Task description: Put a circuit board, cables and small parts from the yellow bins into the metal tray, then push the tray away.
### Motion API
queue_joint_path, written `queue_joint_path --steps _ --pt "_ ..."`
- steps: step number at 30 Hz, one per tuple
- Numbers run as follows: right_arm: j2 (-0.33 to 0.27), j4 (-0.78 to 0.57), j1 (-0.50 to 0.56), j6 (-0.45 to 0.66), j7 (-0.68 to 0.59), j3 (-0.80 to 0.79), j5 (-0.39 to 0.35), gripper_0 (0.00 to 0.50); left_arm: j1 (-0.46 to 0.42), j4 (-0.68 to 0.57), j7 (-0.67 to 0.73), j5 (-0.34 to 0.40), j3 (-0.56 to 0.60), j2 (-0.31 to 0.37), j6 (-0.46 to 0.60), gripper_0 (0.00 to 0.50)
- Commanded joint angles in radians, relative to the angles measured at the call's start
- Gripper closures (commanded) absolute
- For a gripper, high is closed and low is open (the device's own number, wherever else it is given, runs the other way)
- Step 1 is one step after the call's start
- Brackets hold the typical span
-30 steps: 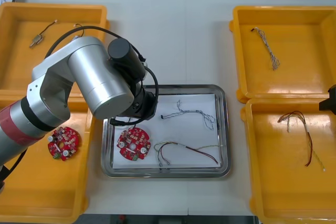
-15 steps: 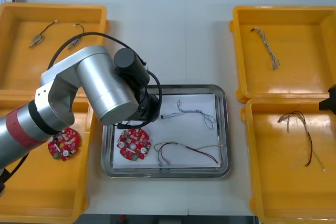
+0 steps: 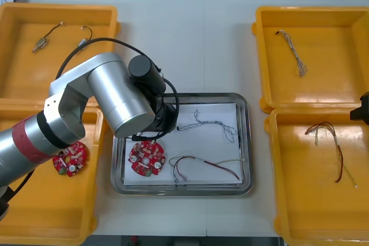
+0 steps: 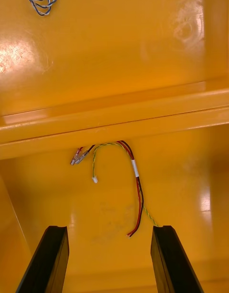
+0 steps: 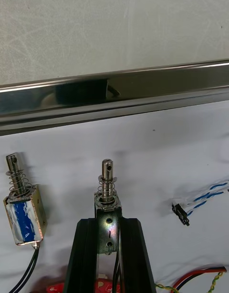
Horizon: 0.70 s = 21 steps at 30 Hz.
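My left arm (image 3: 115, 93) reaches over the far-left part of the metal tray (image 3: 247, 142). In the left wrist view my left gripper (image 5: 109, 222) is shut on a small metal part (image 5: 107, 197) with a spring and pin, held just above the tray's white liner. A second small metal part (image 5: 21, 212), blue-wrapped, lies beside the left finger. In the tray lie a red circuit board (image 3: 146, 157), a blue and white cable (image 3: 210, 124) and a red and yellow cable (image 3: 204, 164). My right gripper (image 4: 109, 259) hangs open above a red and yellow cable (image 4: 131, 178) in the near right bin.
The far left bin (image 3: 17, 84) holds two small metal parts (image 3: 41, 42). Another circuit board (image 3: 70, 160) lies in the near left bin. A blue and white cable (image 3: 294, 53) lies in the far right bin. The tray's far rim (image 5: 114, 90) runs just beyond the held part.
The left arm has shifted a little to the right and farther over the tray. The right arm has stayed put.
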Motion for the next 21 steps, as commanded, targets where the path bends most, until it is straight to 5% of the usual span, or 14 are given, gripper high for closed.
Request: queue_joint_path --steps 1,2,3,5,7,10,21 --pt "-0.04 -0.005 0.012 -0.01 0.054 -0.025 0.006 0.0 -0.045 -0.01 0.052 -0.01 -0.015 -0.025 -0.01 0.467" --pt "-0.041 -0.005 0.012 -0.01 0.054 -0.025 0.006 0.0 -0.045 -0.01 0.052 -0.01 -0.015 -0.025 -0.01 0.429" --pt "-0.04 -0.007 0.012 -0.01 0.055 -0.025 0.004 0.0 -0.045 -0.01 0.054 -0.012 -0.015 -0.025 -0.01 0.329" --pt "-0.04 -0.007 0.012 -0.01 0.057 -0.025 0.003 0.0 -0.045 -0.01 0.054 -0.01 -0.015 -0.025 -0.012 0.273" --pt "-0.041 -0.005 0.012 -0.01 0.057 -0.025 0.001 0.0 -0.045 -0.01 0.057 -0.012 -0.015 -0.025 -0.01 0.134" --pt "-0.041 -0.005 0.012 -0.01 0.058 -0.025 -0.003 0.0 -0.045 -0.01 0.06 -0.014 -0.015 -0.025 -0.01 0.0" --pt "-0.04 -0.005 0.012 -0.01 0.058 -0.025 -0.011 0.0 -0.046 -0.017 0.062 -0.014 -0.004 -0.025 -0.003 0.0"
